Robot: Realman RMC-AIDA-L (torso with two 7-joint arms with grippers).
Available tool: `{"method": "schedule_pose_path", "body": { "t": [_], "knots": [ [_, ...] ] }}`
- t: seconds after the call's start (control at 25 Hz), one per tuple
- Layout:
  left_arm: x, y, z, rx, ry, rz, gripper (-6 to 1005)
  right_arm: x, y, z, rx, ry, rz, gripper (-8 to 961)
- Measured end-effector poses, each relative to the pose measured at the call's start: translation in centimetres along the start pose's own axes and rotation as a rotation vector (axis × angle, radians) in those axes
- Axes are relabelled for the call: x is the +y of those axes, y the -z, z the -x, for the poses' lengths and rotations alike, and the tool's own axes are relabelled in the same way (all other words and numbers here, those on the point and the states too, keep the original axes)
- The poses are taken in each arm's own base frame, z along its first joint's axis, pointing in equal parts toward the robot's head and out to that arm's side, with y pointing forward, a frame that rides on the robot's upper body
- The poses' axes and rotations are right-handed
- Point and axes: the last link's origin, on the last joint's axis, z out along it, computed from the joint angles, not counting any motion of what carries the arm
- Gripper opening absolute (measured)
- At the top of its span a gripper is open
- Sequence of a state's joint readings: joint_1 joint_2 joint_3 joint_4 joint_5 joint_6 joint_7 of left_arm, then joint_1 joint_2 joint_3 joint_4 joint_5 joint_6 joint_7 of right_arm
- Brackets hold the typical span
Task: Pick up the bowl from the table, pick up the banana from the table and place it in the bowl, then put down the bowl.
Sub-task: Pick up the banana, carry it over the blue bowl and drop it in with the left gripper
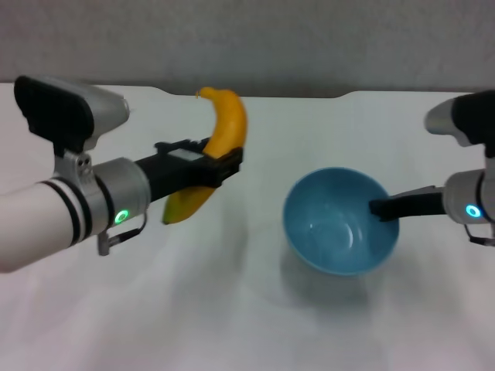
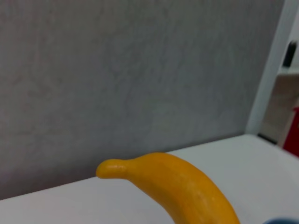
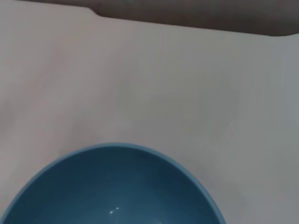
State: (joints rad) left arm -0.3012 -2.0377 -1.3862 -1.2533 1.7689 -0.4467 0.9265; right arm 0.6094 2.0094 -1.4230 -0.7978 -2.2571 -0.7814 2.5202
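Head view: left gripper clamps smooth curved banana (glossy).

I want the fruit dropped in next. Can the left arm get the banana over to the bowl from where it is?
Probably yes. The left gripper holds the banana clear of the table, nothing lies between, and the bowl, held at its rim by the right gripper, is open and empty.
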Motion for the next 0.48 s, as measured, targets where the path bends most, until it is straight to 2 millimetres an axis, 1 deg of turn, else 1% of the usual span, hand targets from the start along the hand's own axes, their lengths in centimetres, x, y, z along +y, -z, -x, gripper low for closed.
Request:
{"method": "schedule_pose_path", "body": {
  "t": [0.16, 0.2, 0.36, 0.48],
  "knots": [
    [1.2, -0.3, -1.4, 0.053, 0.086, 0.070, 562, 1.0, -0.8, 0.6, 0.004, -0.036, 0.046, 32],
    [1.5, -0.4, -1.6, 0.065, 0.100, 0.088, 565, 1.0, -0.8, 0.6, 0.004, -0.036, 0.046, 32],
    [2.6, -0.8, -1.6, 0.090, 0.099, 0.138, 575, 1.7, -1.1, 0.8, -0.020, -0.057, 0.066, 32],
    [2.9, -1.0, -1.5, 0.095, 0.093, 0.153, 583, 2.5, -1.5, 1.0, -0.031, -0.068, 0.089, 32]
  ]
}}
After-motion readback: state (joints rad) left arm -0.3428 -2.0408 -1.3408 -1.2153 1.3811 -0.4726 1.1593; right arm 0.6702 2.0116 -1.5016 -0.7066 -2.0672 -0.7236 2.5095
